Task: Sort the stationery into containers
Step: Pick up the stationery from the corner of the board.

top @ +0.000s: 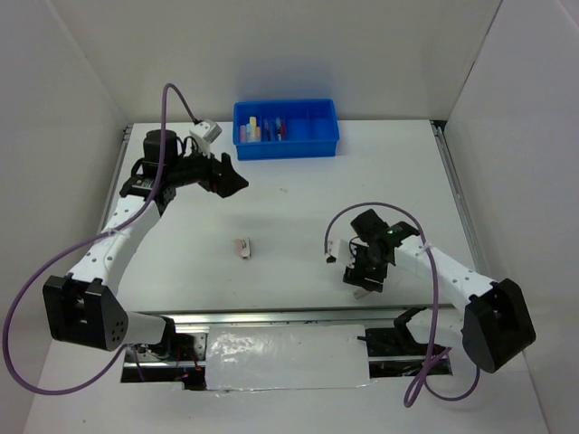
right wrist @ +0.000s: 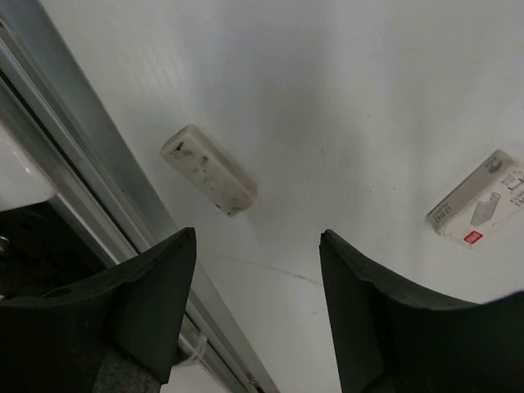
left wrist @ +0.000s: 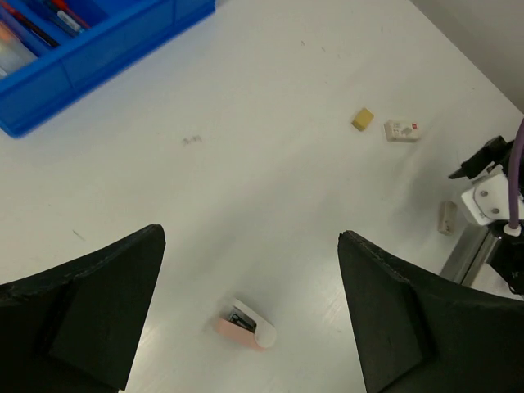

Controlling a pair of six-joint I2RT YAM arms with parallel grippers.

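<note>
The blue tray (top: 286, 143) stands at the table's far side and holds a pale yellow bar (top: 254, 126) and red and blue pens (top: 278, 127); its corner shows in the left wrist view (left wrist: 90, 61). My left gripper (top: 241, 182) is open and empty, in front of the tray. A pink and white eraser (top: 242, 247) lies mid-table, below its open jaws (left wrist: 248, 326). My right gripper (top: 363, 277) is open and empty near the front edge. A dirty beige eraser (right wrist: 209, 169) lies just ahead of its fingers. A labelled white eraser (right wrist: 483, 201) lies to its right.
A small yellow eraser (left wrist: 363, 119) lies beside the labelled white eraser (left wrist: 402, 130), near my right arm (left wrist: 495, 196). A metal rail (right wrist: 90, 188) runs along the table's front edge beside the beige eraser. White walls enclose the table on three sides.
</note>
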